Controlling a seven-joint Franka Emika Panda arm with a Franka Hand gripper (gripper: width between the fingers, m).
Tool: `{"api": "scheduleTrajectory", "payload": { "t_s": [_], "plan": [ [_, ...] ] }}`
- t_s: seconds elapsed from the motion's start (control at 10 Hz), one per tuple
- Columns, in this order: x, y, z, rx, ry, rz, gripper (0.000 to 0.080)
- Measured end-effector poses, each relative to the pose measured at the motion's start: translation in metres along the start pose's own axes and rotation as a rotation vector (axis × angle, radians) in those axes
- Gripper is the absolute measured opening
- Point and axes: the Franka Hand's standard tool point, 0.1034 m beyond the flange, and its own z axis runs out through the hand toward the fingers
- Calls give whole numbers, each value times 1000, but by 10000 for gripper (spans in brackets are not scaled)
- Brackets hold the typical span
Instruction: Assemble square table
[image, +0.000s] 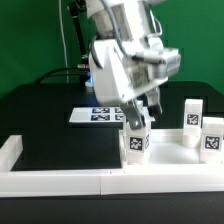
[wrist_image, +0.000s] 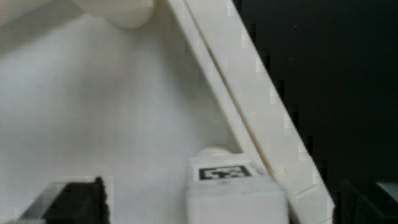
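The arm's two-finger tool (image: 137, 112) hangs over the near part of the black desk (image: 50, 125), its tips just above, perhaps touching, 1 short white tagged plastic leg (image: 136, 141) that stands upright there. The fingers are opening, not clamping that leg; the wrist view shows only 1 dark finger (wrist_image: 71, 202) at the picture's border.

The white plastic square tray-like tabletop (image: 165, 166) lies flat at the desk's near edge, toward the corner on the exterior view's right, and the upright leg rises from its surface. In the wrist view, its raised rim (wrist_image: 240, 95) runs beside a tagged leg end (wrist_image: 226, 175).

2 more short white tagged legs (image: 191, 115) (image: 211, 138) stand upright near that same corner, close together.

Long white border rails (image: 55, 181) line the near edge.

The marker board (image: 100, 115) lies flat mid-desk, behind the tool.
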Motion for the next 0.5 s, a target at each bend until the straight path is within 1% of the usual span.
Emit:
{"api": "scheduleTrajectory", "payload": {
  "t_s": [0.1, 0.2, 0.3, 0.5],
  "plan": [
    [-7, -2, -17, 18, -16, -3, 647],
    [-11, -5, -29, 30, -28, -7, 648],
    [-12, -6, -30, 29, -30, -8, 648],
    [-11, -5, -27, 24, -27, -8, 648]
  ]
}}
